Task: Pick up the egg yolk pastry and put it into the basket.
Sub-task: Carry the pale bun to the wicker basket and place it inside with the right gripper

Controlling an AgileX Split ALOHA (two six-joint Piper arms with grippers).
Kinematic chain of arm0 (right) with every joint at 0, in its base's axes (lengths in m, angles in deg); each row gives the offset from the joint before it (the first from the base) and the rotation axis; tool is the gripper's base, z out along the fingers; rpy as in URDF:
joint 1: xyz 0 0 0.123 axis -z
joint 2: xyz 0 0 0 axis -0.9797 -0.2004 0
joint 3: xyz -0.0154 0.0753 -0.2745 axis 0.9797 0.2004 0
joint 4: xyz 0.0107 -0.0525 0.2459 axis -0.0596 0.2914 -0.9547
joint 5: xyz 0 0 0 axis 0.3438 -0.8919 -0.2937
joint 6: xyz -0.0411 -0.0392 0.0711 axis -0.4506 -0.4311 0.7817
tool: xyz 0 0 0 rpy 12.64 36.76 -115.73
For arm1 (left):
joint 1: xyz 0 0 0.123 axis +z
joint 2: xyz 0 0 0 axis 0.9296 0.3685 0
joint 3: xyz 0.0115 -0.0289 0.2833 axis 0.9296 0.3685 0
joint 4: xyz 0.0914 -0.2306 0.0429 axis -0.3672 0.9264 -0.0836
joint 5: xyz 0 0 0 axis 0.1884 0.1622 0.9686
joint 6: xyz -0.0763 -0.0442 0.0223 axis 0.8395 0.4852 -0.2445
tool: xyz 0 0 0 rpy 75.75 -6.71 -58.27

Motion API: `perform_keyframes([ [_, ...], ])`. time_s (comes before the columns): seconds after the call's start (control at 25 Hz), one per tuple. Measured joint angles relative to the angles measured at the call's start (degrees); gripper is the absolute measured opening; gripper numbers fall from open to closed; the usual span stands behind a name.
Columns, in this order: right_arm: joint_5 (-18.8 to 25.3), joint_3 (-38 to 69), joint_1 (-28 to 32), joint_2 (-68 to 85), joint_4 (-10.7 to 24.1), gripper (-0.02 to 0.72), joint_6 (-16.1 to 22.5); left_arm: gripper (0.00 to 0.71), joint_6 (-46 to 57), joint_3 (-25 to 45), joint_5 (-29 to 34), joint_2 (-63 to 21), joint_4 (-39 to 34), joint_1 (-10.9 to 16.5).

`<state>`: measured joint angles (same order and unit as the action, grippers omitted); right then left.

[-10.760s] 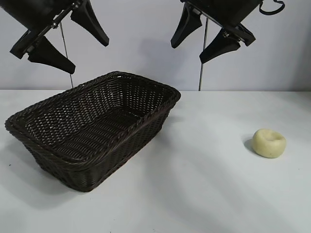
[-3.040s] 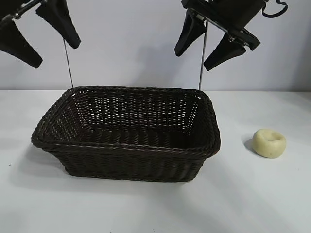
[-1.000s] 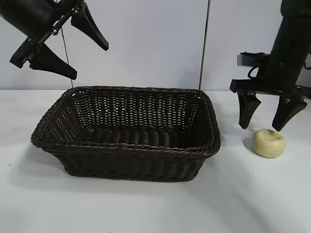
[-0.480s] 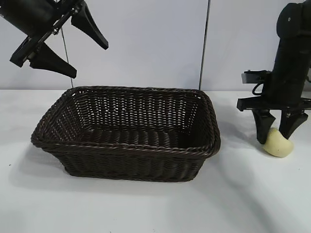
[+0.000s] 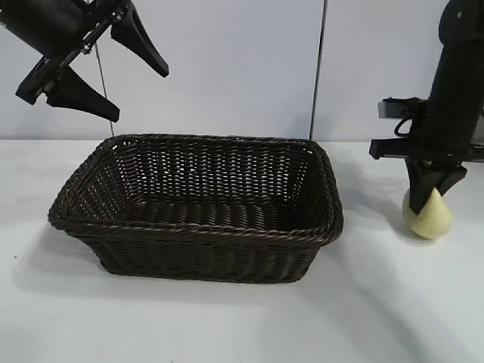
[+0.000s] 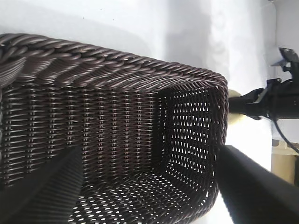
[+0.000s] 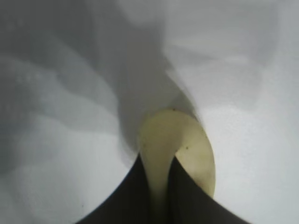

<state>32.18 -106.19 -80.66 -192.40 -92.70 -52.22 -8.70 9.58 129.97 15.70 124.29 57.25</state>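
white table: basket left of pastry pinched by right gripper.

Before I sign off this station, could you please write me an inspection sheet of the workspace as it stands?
Surface: white table, bare apart from the job's things.
Job's things: dark wicker basket upright left of centre, nothing in it; pastry at the right, squeezed on edge, low over the table.
Clutter: nothing seen.
Hands: right hand shut on the pastry, pointing down; left hand open, raised above the basket's left end, holding nothing.
Cables: black cable looped at the right wrist.
Surroundings: pale wall behind, with two thin vertical rods.
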Motion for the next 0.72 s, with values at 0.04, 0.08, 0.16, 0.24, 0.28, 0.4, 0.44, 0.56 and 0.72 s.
perform_keyframes([
  [0.04, 0.03, 0.00, 0.00, 1.19, -2.07, 0.030, -0.94, 0.571, 0.00, 0.00, 0.05, 0.00, 0.00, 0.00],
  [0.08, 0.15, 0.00, 0.00, 2.39, -4.96, 0.030, -2.17, 0.571, 0.00, 0.00, 0.09, 0.00, 0.00, 0.00],
  [0.16, 0.49, 0.00, 0.00, 3.73, -11.16, 0.029, -4.59, 0.571, 0.00, 0.00, 0.17, 0.00, 0.00, 0.00],
  [0.24, 0.56, 0.00, -0.58, 4.00, -14.96, 0.030, -5.98, 0.571, 0.00, 0.00, 0.19, 0.00, 0.00, 0.00],
  [0.28, 0.56, 0.00, -1.32, 4.00, -15.95, 0.030, -6.30, 0.571, 0.00, 0.00, 0.19, 0.00, 0.00, 0.00],
  [0.4, 0.12, 0.11, -4.78, 4.00, -16.53, 0.030, -6.63, 0.571, 0.00, 0.00, 0.24, 0.00, 0.00, 0.00],
  [0.44, -0.38, 0.11, -6.45, 4.00, -16.70, 0.030, -6.74, 0.571, 0.00, 0.00, 0.24, 0.00, 0.00, 0.00],
  [0.56, -3.04, 0.11, -11.59, 4.00, -17.03, 0.030, -6.80, 0.571, 0.00, 0.00, 0.24, 0.00, 0.00, 0.00],
  [0.72, -6.20, 0.11, -16.85, 2.86, -17.37, 0.028, -5.91, 0.571, 0.00, 0.00, 0.24, 0.00, 0.00, 0.00],
])
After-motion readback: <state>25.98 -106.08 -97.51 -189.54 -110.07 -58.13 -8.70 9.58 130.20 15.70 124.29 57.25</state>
